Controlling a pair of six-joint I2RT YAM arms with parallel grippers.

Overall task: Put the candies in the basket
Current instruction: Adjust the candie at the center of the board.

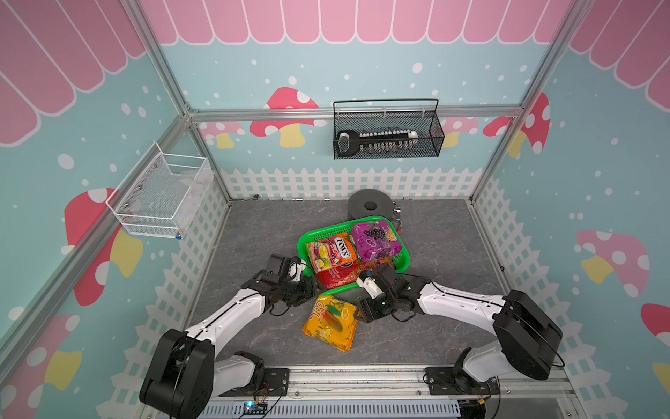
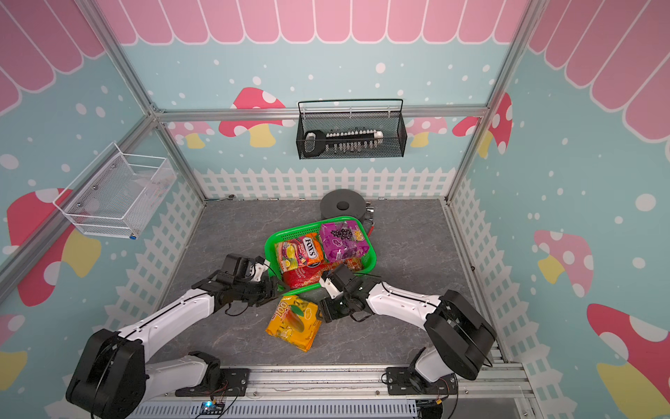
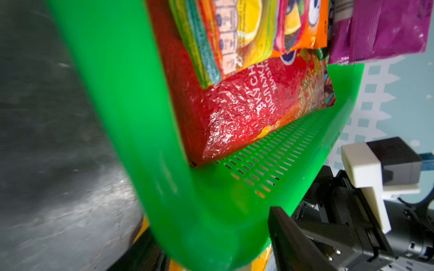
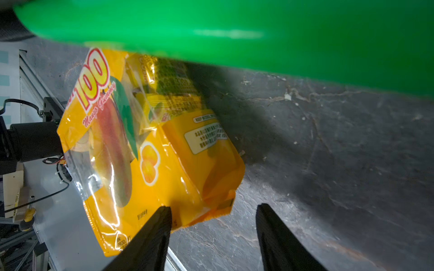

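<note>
The yellow-orange bag [image 1: 330, 322] is lying face up on the table [image 1: 253, 235], outside the basket [image 1: 302, 250] and just in front of its near rim. Its length is running from the basket toward the front rail [image 1: 362, 373], slightly skewed. The "100" header end is pointing at the basket, and in the right wrist view that end is sitting under the green rim [image 4: 281, 35]. The basket is lying with its long axis across the table, its right end angling toward the back wall. The purple bag [image 1: 375, 242], the FOX'S bag [image 1: 335, 253] and a red bag [image 1: 339, 278] are resting inside it, overlapping.

The right gripper [image 4: 212, 225] is standing wide apart and gripping nothing. One jaw is overlapping the yellow-orange bag's near corner, and I cannot tell whether it is touching. The left gripper [image 1: 312, 288] is sitting at the basket's near left corner with a jaw on either side of the rim. It is open, not clamping.
</note>
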